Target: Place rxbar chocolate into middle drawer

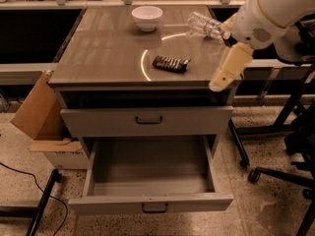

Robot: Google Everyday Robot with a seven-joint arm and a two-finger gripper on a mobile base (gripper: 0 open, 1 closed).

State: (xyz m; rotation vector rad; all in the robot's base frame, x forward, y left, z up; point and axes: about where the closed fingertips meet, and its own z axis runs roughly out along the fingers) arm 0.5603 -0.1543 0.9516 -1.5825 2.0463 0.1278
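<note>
bar (171,63) flat on table (98,53) | my end effector (228,69) at table's right edge, near bar, not touching; fingers apart | drawer (152,203) open below | risk: thin bar skids from shallow pinch; my arm nudges bottle (206,27) rolling

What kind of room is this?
Probably a lab or office workroom: a drawer cabinet, a wheeled chair base, a cardboard box. The robot's pincer hangs beside the cabinet top's edge.

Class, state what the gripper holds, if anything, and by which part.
Nothing: the gripper hangs at the edge of the cabinet top, clear of the rxbar chocolate lying on it.
</note>
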